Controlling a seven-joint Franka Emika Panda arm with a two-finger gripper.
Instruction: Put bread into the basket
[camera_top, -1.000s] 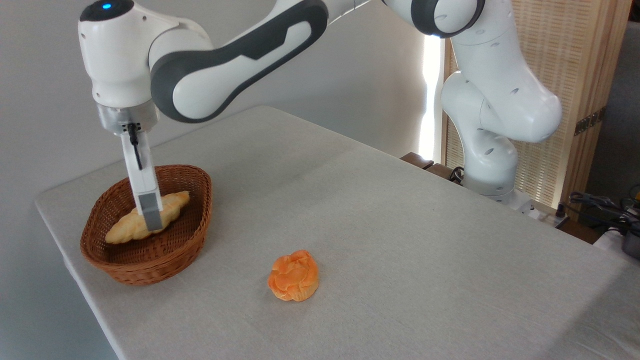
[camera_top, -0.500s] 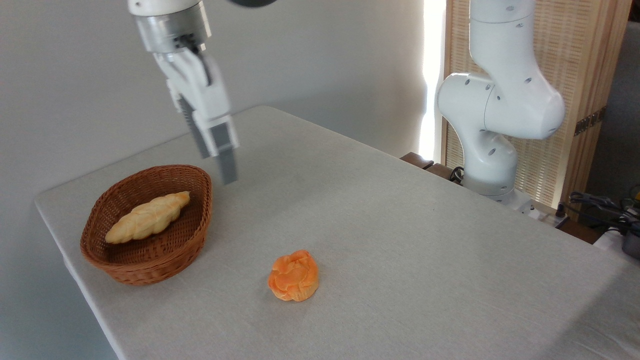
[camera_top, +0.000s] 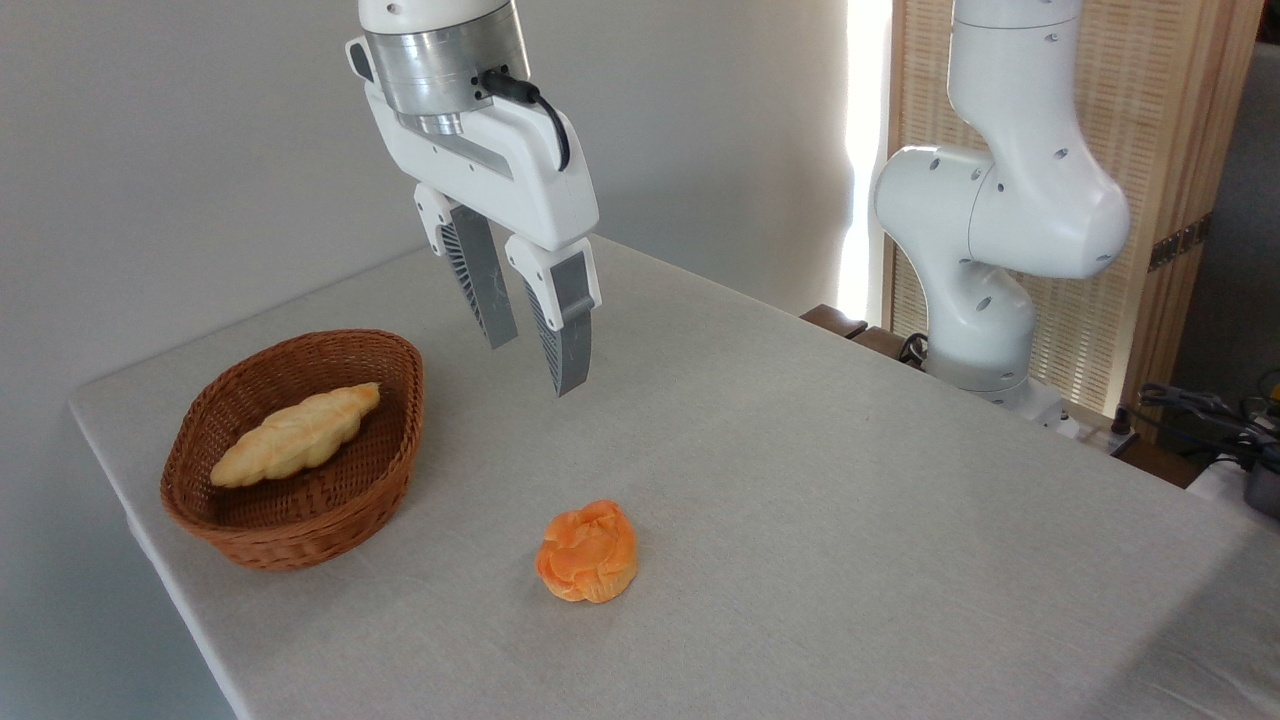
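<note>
Presently: braided loaf (camera_top: 295, 435), one, golden top, pointed ends, lying inside the wicker basket (camera_top: 300, 525). Long axis runs diagonally along the basket's length, one tip toward the table's near-left edge, the other raised against the far rim toward the back edge. Loaf's underside hidden by the loaf itself.

Basket: oval, reddish brown, flared sides, upright near the left corner of the table (camera_top: 850, 480); near wall hides part of its floor.

Gripper (camera_top: 532, 350): released, two grey fingers spread with a clear gap, holding nothing, hanging in the air to the right of the basket, well apart from the loaf. Fingers point down, tilted slightly. Black cable at the wrist. Upper arm cut off by the top of the frame.

Knotted orange bun (camera_top: 587, 552): on the cloth toward the near edge, apart from the basket.

Robot base (camera_top: 985, 310): beyond the far right edge; its foot hidden behind the table
</note>
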